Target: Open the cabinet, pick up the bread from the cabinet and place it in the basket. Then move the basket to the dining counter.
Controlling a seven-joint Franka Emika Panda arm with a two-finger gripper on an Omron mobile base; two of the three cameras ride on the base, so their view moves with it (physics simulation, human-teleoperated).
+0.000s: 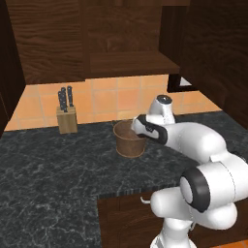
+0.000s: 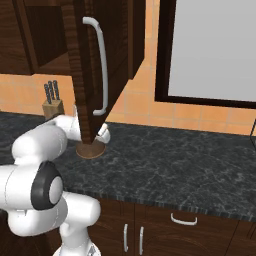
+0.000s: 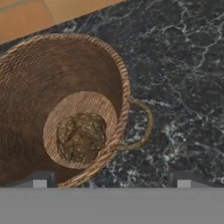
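Note:
The round brown basket (image 3: 124,87) stands on the black granite worktop (image 1: 48,169), and the tan bread (image 3: 82,136) lies on its woven floor. My gripper (image 3: 111,183) hovers just above the basket's rim on the side of one loop handle (image 3: 146,127). It is open, with nothing between its fingertips (image 3: 39,183). From the left base view the hand (image 1: 138,128) sits over the basket (image 1: 129,143). The cabinet (image 1: 131,60) above is open, its door (image 2: 87,60) with the silver bar handle (image 2: 102,70) swung out, hiding most of the basket (image 2: 91,150). The dining counter is out of view.
A wooden knife block (image 1: 67,118) stands against the orange tiled wall left of the basket. The open door hangs over the worktop close to my arm. Low cupboards with small handles (image 2: 182,219) run below the worktop edge. A large dark-framed pane (image 2: 210,50) is at the right.

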